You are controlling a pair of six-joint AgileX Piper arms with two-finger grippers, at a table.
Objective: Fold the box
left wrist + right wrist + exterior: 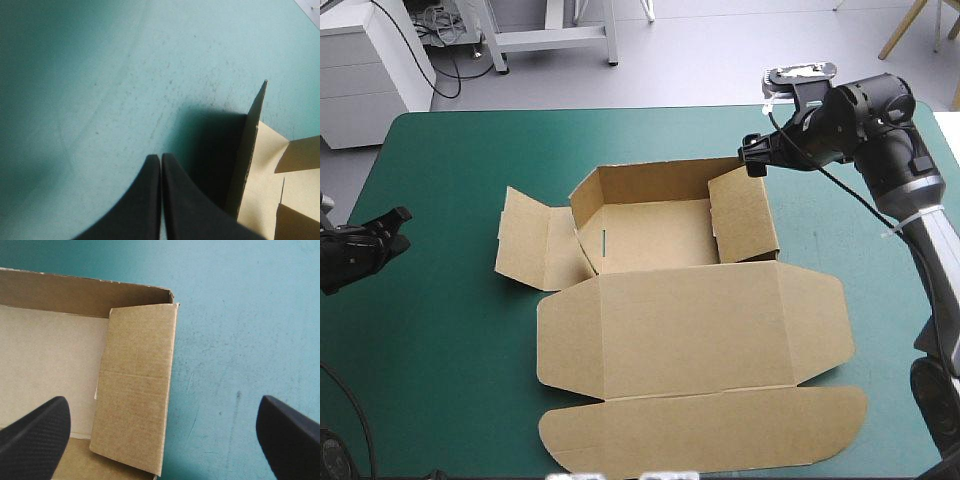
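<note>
The brown box (pixel 660 235) sits at the middle of the desk (pixel 450 170), on the teal-green cover, as an open tray. Its far wall and left wall stand raised. On the right, a side panel (pixel 745 215) leans inward over the tray floor. A loose flap (pixel 525 240) spreads out from the left wall toward the desk's left edge, its outer edge tilted up off the cover. The lid (pixel 690 330) lies flat, running toward the near edge, and its rounded tuck flap (pixel 705 430) almost reaches that edge.

The right arm comes in over the desk's right edge and bends above the far right corner. The right claw (pixel 753 158) hangs at the tray's far right corner, pointing down at it with its black fingers wide apart and gripping nothing. It does not touch the board.

The left claw (pixel 398 222) is low by the left edge with its fingers pressed together, aimed at the spread flap but apart from it.
</note>
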